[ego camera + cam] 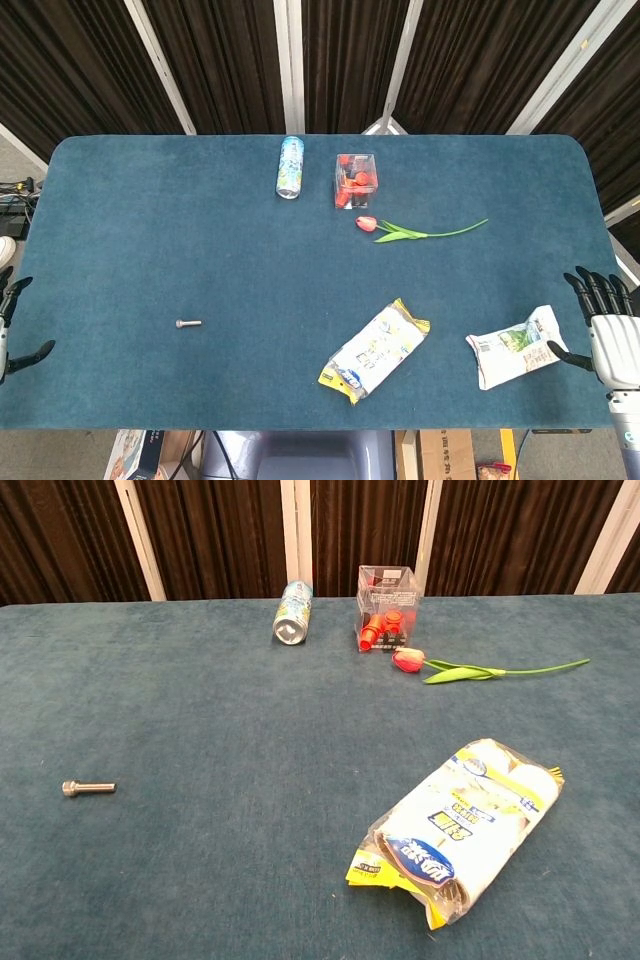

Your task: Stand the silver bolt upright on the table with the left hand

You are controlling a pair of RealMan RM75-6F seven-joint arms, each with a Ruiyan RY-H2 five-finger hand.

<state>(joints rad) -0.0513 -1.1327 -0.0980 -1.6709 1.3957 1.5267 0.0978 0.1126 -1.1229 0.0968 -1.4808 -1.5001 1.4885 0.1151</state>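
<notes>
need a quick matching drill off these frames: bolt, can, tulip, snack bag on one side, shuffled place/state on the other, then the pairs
Things:
1. small silver metal bolt
2. light blue cylindrical drink can
3. red tulip with a long green stem
4. white and yellow plastic snack bag

Place or state:
A. lying near the front edge, right of centre
B. lying on its side at the far edge, left of the clear box
C. lying flat on the left part of the blue table
D. lying just in front of the clear box, stem pointing right

Pairs: 1-C, 2-B, 3-D, 4-A
</notes>
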